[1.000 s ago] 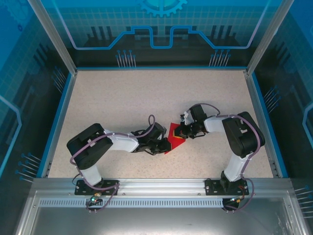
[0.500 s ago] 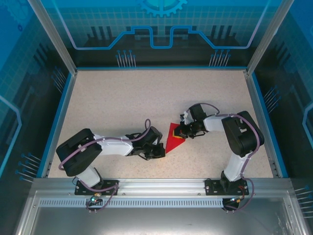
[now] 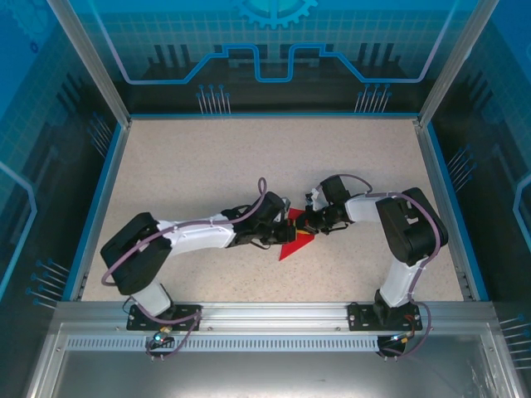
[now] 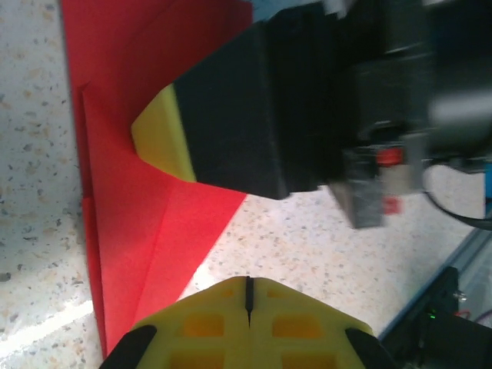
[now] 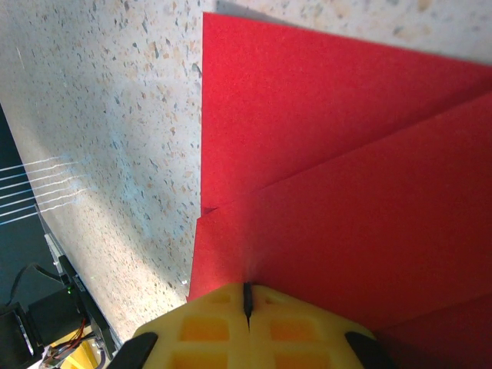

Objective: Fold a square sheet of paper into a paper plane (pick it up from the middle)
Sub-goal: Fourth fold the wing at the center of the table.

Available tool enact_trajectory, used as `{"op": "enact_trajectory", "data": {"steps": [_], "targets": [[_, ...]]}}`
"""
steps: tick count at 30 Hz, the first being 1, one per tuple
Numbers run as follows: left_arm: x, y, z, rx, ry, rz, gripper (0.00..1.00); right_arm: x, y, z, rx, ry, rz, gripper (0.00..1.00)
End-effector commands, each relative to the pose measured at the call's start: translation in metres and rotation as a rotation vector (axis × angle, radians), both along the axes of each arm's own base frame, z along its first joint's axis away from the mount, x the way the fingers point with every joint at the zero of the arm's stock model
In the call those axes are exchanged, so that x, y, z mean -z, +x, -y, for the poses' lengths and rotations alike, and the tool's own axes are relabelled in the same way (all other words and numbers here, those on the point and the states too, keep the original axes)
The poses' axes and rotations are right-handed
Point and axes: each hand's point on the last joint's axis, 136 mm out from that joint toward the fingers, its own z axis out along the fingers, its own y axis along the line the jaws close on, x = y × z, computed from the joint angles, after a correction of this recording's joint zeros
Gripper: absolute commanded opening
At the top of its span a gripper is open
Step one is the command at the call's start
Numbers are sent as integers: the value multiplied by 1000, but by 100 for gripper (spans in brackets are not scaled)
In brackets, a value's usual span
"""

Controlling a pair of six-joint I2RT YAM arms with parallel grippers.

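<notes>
We see the red paper sheet (image 3: 290, 247) lying on the speckled surface (image 3: 207, 166), approx mid-surface left to right and somewhat closer to the near edge than the far one. It's partly folded: the wrist views show overlapping layers w/ diagonal creases (image 5: 346, 192), and one end narrows to a point toward the near edge. Both arms reach in low and meet over it, the L gripper (image 3: 280, 228) from the left and the R gripper (image 3: 307, 224) from the right, tips just beside each other. The L gripper (image 4: 247, 288) is fully closed, yellow fingers pressed together w/ only a thin seam and nothing between them; it sits over the sheet's (image 4: 138, 231) left edge, and we can't tell if it touches. The R gripper (image 5: 247, 296) is also fully closed, w/ nothing pinched that we can see. From the left wrist its yellow tip (image 4: 163, 142) is down on the paper and looks to be touching.
</notes>
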Motion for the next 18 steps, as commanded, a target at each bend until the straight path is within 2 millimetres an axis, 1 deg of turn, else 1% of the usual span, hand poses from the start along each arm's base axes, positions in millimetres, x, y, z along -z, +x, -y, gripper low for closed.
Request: {"op": "enact_trajectory", "data": {"steps": [1, 5, 11, 15, 18], "targets": [[22, 1, -6, -3, 67, -31, 0, 65, -28, 47, 74, -292, -138, 1], [36, -3, -9, -11, 77, -54, 0, 65, -29, 42, 68, -275, -146, 1], [59, -14, -15, -26, 79, -114, 0, 64, -27, 32, 54, -274, -141, 2], [65, -20, -20, -24, 86, -130, 0, 63, -26, 30, 49, -277, -140, 1], [71, -26, -25, -26, 94, -143, 0, 64, -26, 33, 50, -300, -143, 1]]}}
